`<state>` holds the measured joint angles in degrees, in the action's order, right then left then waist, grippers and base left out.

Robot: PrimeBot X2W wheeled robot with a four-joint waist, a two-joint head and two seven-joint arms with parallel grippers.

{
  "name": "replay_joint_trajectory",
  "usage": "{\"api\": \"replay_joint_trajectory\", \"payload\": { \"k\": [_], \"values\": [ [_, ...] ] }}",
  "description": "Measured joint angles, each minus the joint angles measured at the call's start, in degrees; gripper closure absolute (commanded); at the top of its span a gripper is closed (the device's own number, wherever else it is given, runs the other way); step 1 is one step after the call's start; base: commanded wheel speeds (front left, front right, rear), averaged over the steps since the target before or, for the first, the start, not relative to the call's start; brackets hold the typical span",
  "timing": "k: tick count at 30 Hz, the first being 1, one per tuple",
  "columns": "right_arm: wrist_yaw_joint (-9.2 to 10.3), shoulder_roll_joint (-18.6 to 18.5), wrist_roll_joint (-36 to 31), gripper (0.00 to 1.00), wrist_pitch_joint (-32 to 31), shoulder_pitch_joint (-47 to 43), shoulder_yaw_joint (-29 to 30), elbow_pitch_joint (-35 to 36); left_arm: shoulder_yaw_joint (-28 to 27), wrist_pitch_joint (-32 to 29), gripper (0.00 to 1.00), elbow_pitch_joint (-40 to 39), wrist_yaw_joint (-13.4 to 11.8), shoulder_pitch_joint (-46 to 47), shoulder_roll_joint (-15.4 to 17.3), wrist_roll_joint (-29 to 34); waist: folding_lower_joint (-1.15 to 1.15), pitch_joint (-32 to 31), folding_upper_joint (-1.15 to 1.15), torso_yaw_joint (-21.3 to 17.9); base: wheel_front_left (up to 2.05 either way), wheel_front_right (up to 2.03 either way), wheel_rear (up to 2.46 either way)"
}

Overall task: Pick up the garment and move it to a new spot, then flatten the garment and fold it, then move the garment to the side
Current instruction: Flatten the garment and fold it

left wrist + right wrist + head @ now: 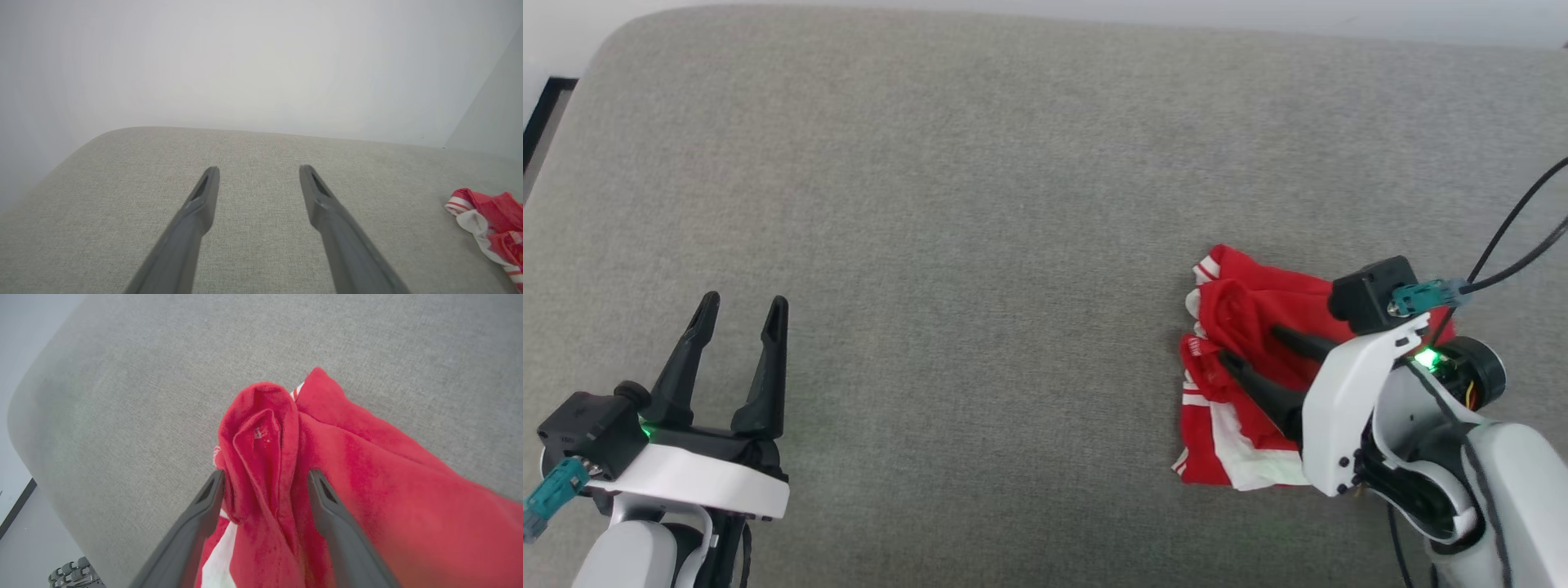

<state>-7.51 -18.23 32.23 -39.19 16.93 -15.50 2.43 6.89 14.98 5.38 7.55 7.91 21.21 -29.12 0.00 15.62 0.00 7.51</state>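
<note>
The garment [1241, 314] is a red T-shirt with white striped trim, lying crumpled at the right of the grey padded surface [1013, 204]. My right gripper [1251, 344] is open, its two dark fingers set on either side of a raised red fold [261, 433] of the garment [388, 477]. In the right wrist view the fold stands between the fingertips of this gripper [265, 473], and the fingers have not closed on it. My left gripper [744, 300] is open over bare surface at the lower left, holding nothing. In the left wrist view, beyond this gripper [258, 169], the garment's edge [490, 220] shows at the far right.
The grey surface has rounded far corners, with a pale wall [261, 61] behind it. A dark strip [543, 114] runs along the floor at the upper left. Black cables [1511, 237] loop above my right wrist. Small wheels [73, 573] show below the surface's edge.
</note>
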Motion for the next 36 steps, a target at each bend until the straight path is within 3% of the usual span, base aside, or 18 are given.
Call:
{"api": "replay_joint_trajectory", "payload": {
  "k": [5, 11, 19, 27, 36],
  "values": [
    [0.00, -2.4, 1.9, 0.00, 3.1, -0.2, 1.2, 2.3, -0.3, 0.0, 0.00, 0.1, 0.0, -0.9, 0.2, 0.0, 0.00, -1.2, 0.00, -1.4, 0.00, 0.00, 0.00],
    [0.00, -4.3, 0.5, 0.00, 15.4, -1.5, 4.5, -1.2, -0.4, 0.0, 0.00, 0.2, 0.0, -1.8, -0.1, -0.1, 0.00, -2.7, 0.00, -2.9, 0.00, 0.00, 0.00],
    [0.01, -1.8, -3.9, 0.00, 35.4, -2.2, 10.1, -11.8, -1.2, 0.0, 0.00, 1.4, 0.0, -2.8, -0.7, -0.2, 0.00, -4.7, 0.00, -4.5, 0.00, 0.00, 0.00],
    [0.01, 0.9, -7.1, 0.00, 47.8, -2.8, 12.9, -15.2, -3.9, 0.0, 0.00, 2.1, 0.0, -4.8, -1.5, 0.1, 0.00, -7.2, 0.00, -5.3, 0.00, 0.00, 0.00],
    [0.01, 4.9, -13.0, 0.00, 52.4, -8.9, 16.5, -12.4, -5.9, 0.0, 0.00, 0.7, 0.0, -8.3, -2.9, 1.0, 0.00, -10.1, 0.00, -5.6, 0.00, 0.00, 0.00]
  ]
}}
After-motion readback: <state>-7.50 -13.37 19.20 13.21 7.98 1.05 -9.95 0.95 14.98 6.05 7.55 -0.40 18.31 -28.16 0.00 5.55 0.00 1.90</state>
